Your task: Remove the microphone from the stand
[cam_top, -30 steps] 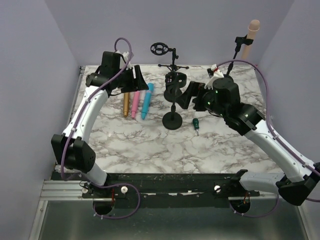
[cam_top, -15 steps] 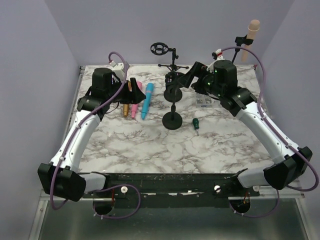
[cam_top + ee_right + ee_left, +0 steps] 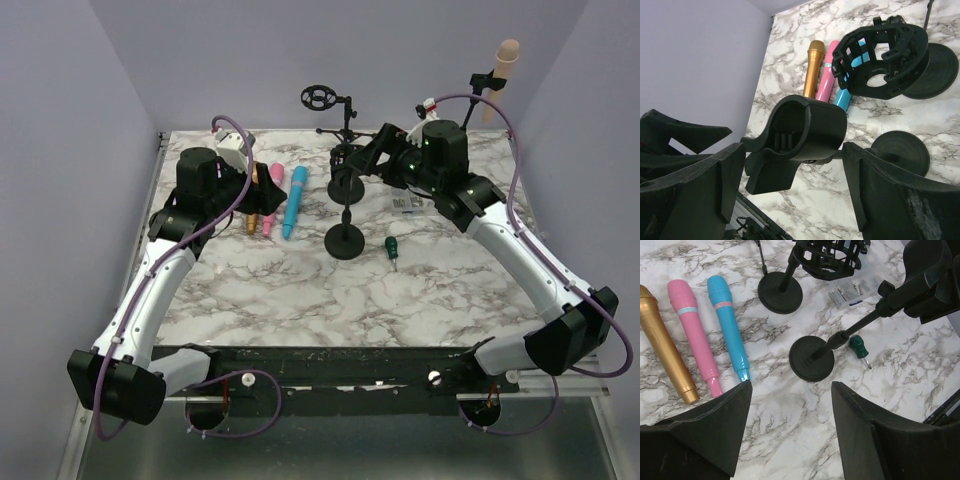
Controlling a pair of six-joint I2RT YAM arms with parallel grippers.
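So here's where we're at: our right gripper (image 3: 365, 158) has its jaws open on either side of the black plastic clip holder (image 3: 807, 127) that tops the short black round-based stand (image 3: 346, 241), and that clip is empty. We reckon the jaws bracket it to steady the stand, but as far as we can see they aren't clamped on it.

Our left gripper (image 3: 252, 187) hovers over the white marble worktop (image 3: 300, 290), jaws open with nothing between them. It sits above three handheld microphones lying side by side: a gold one (image 3: 665, 345), a pink one (image 3: 692, 335) and a blue one (image 3: 729, 325), the blue nearest the stand.

So for this stand the mic looks to be off, probably one of those three, though we can't tell which. The only mic we see clipped in is the beige one (image 3: 507, 60), high on a thin stand at the back right corner, well apart from both arms. If that's the target, it hasn't been touched yet.
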